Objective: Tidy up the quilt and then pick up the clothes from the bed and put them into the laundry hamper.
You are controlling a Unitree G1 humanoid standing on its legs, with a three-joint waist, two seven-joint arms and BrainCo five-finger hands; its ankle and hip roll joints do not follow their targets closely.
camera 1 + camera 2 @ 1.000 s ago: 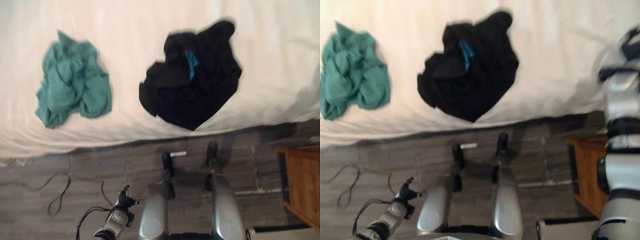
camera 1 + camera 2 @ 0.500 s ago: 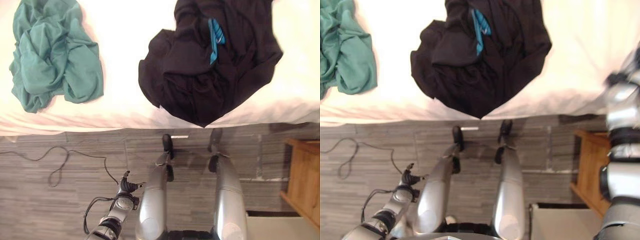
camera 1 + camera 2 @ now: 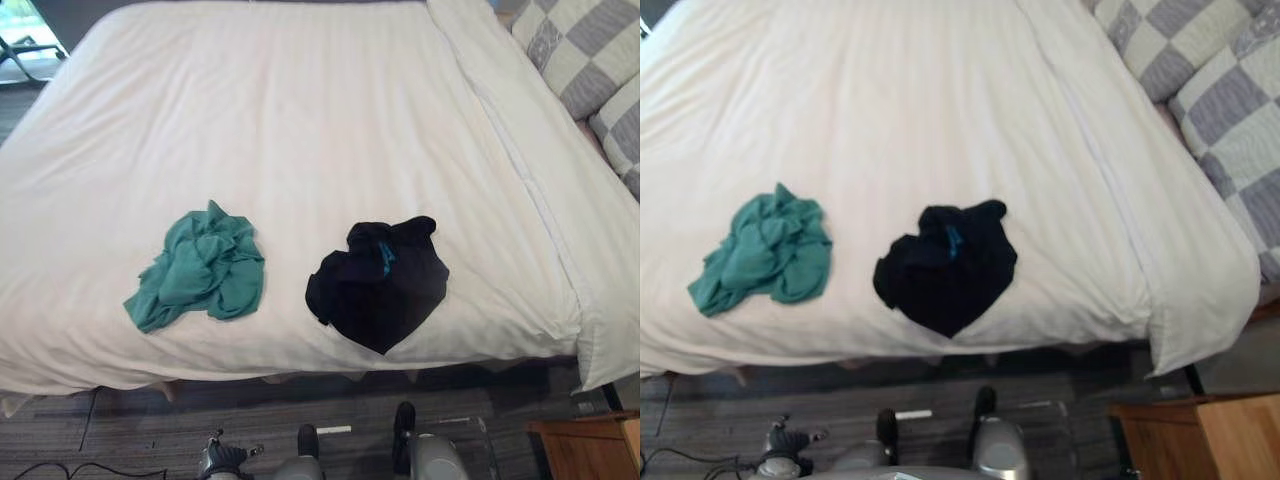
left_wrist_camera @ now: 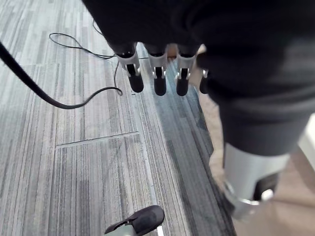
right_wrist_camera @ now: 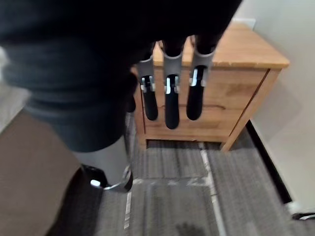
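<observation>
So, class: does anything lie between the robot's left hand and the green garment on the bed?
Nothing visible does. The left robot hand hangs low over the floor; the green garment lies above it near the white quilt's edge, apart from the black garment.

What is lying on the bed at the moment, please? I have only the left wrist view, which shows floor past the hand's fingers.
Observer: Two garments lie on the white quilt, near the edge closest to the robot: a crumpled green garment on its left and a black garment on its right, apart from each other.
Operator: Thank you. Is the right hand holding anything?
Observer: No. The right hand hangs empty with straight fingers, in front of a wooden nightstand.
Operator: And how does the quilt look?
Observer: It lies spread flat over the bed, with checked pillows at the end on the robot's right.
</observation>
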